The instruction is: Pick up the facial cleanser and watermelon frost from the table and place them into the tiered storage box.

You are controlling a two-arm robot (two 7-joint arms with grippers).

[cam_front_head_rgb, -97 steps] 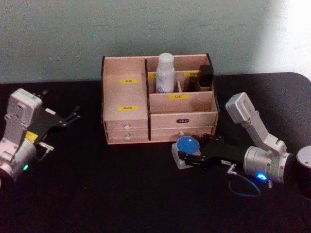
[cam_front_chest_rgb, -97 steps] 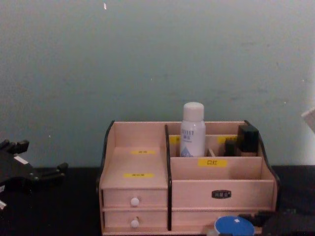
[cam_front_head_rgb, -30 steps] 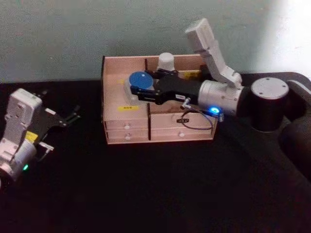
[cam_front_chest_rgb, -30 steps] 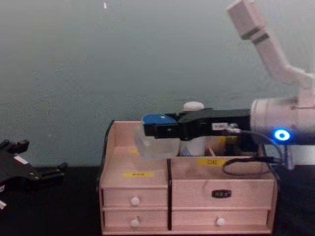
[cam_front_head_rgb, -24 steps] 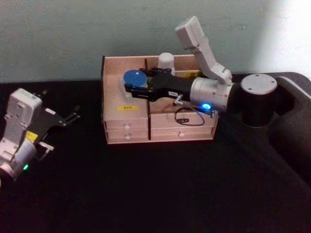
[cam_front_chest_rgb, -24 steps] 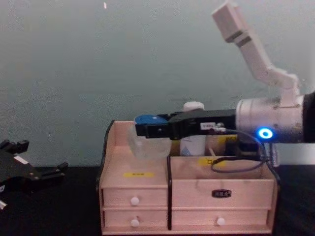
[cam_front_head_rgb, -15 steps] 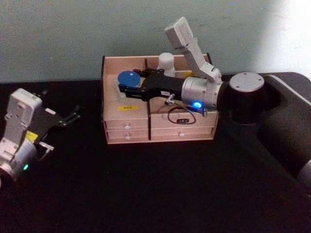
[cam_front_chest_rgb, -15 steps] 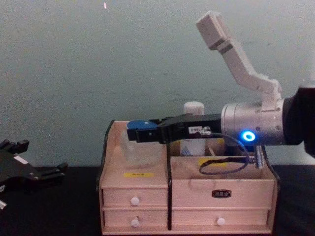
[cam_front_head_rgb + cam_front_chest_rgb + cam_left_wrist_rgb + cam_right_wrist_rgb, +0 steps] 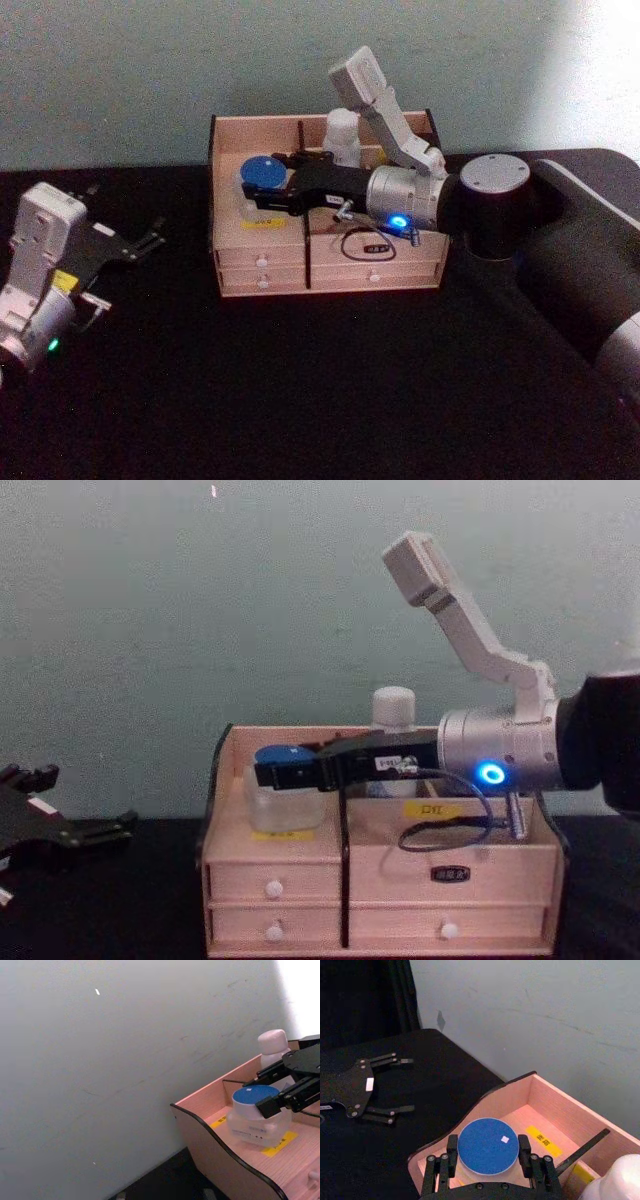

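Right pincer [image 9: 262,193], clamped on the upright watermelon frost [image 9: 264,170] left of centre, held it low over the left compartment of the tiered storage box [image 9: 330,265], facial cleanser [image 9: 343,135] already inside behind; left pincer [image 9: 157,231] idled open.

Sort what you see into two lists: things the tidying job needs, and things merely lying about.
Needed for the job:
watermelon frost, gripped by the right pincer at the box's left tier
facial cleanser, standing in a rear compartment
tiered storage box

Lying about:
left pincer, open, parked on the left
black table
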